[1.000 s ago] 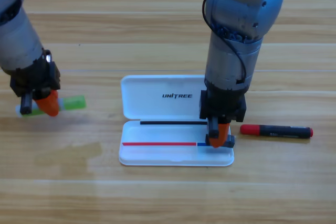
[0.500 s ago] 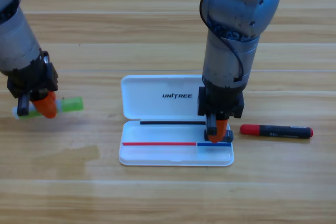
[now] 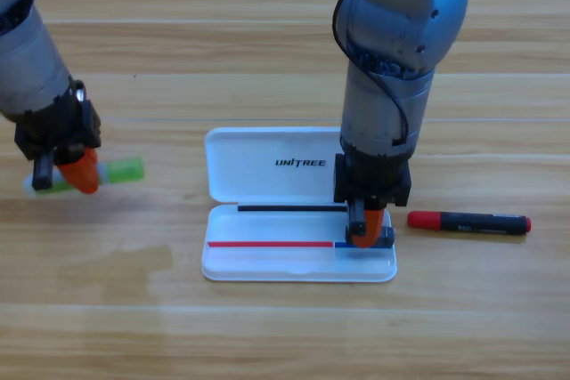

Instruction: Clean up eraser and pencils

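We see an open white case (image 3: 267, 166) lying on the wooden table (image 3: 285, 327), its lid folded back toward the top and its tray toward us. The right gripper (image 3: 367, 233) points straight down over the right end of the tray, and the eraser (image 3: 385, 238) shows as a small dark block just beside the orange tip, just above the tray; the gripper seems clamped on it, though most of the block is hidden. To the right of the case, apart from it, the black pen (image 3: 469, 222) with its red cap lies flat on the table, pointing left to right. Far to the left, the left gripper (image 3: 78, 171) holds the green pen (image 3: 98, 173) up above the table; the orange tip covers its middle, and this gripper points nearly straight down.
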